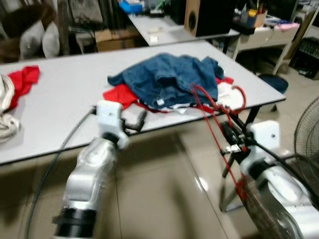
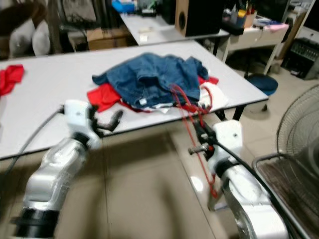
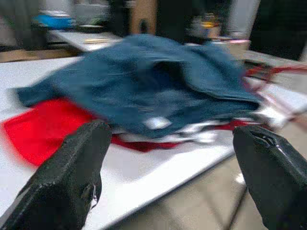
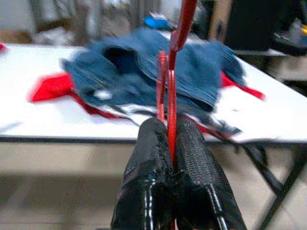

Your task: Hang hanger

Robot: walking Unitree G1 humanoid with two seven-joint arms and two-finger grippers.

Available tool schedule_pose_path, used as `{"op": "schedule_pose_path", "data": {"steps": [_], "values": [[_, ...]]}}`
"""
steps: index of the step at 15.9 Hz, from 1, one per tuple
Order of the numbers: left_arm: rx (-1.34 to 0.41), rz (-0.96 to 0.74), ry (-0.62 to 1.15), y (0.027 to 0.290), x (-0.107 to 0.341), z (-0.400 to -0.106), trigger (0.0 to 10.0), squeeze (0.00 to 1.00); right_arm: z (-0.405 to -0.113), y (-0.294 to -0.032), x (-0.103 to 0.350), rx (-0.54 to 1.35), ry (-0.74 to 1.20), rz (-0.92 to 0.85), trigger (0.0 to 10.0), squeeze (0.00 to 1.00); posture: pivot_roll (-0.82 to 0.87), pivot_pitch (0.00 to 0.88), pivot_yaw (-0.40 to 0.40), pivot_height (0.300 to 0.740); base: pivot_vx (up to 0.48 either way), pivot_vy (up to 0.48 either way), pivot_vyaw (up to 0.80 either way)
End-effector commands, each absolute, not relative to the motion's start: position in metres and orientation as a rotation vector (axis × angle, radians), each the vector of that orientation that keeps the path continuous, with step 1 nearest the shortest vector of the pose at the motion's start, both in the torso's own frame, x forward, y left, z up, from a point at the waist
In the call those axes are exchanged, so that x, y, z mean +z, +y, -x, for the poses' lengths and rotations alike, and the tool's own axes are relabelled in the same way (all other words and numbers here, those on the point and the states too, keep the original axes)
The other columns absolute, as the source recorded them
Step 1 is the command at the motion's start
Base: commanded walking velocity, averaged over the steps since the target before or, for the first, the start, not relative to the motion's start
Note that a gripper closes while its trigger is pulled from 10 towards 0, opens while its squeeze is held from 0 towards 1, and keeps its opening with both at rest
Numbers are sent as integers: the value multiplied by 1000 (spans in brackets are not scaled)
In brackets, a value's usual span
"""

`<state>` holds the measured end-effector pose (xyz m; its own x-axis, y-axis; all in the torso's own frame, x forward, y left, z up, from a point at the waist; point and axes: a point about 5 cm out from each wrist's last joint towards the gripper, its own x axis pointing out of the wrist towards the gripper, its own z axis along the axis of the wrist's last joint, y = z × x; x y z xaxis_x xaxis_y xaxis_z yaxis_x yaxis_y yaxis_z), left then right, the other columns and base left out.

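Observation:
My right gripper (image 1: pixel 225 119) is shut on a thin red hanger (image 1: pixel 214 115) just off the near edge of the white table (image 1: pixel 75 94); its hook (image 1: pixel 239 97) rises beside the clothes pile. In the right wrist view the hanger's red wire (image 4: pixel 171 96) runs up between the two closed fingers (image 4: pixel 148 163). A blue denim jacket (image 1: pixel 172 77) lies on top of red and white garments (image 1: pixel 119 94) on the table. My left gripper (image 1: pixel 137 122) is open at the table's near edge, left of the pile, its fingers (image 3: pixel 72 177) wide apart before the jacket (image 3: pixel 158 81).
Red cloth (image 1: pixel 22 82) and a pale garment (image 1: pixel 7 112) lie at the table's left end. Behind stands a second table (image 1: pixel 169 31) with a speaker (image 1: pixel 207 15) and clutter. A fan (image 1: pixel 306 134) stands at the right, with a metal-framed chair (image 2: pixel 286 184) below it. Tiled floor lies beneath.

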<state>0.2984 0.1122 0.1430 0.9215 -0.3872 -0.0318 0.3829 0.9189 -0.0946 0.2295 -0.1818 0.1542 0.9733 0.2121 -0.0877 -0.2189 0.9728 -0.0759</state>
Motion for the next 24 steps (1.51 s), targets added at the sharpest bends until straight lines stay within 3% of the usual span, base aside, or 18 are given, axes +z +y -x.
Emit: {"op": "schedule_pose_path", "data": {"steps": [1, 6, 15, 19, 24], "values": [[-419, 65, 43, 113, 146, -303, 10000, 1000, -228, -183, 162, 213, 41, 68, 10000, 0, -57, 11, 39, 740, 375, 0, 0], [-490, 68, 48, 99, 145, -308, 10000, 1000, -219, -193, 164, 162, 44, 85, 10000, 0, -94, 20, 62, 740, 376, 0, -160], [-471, 81, 45, 99, 140, -305, 10000, 1000, -221, -181, 166, 232, 37, 53, 10000, 0, -74, 17, 29, 740, 410, 0, 0], [-491, 73, 36, 98, 142, -304, 10000, 1000, -222, -181, 166, 230, 31, 32, 10000, 0, -65, 12, 36, 740, 399, 0, -781], [-519, -28, 24, 91, 141, -306, 10000, 1000, -220, -180, 170, 223, -7, 19, 10000, 0, -68, 3, 65, 740, 0, 0, 0]]}}
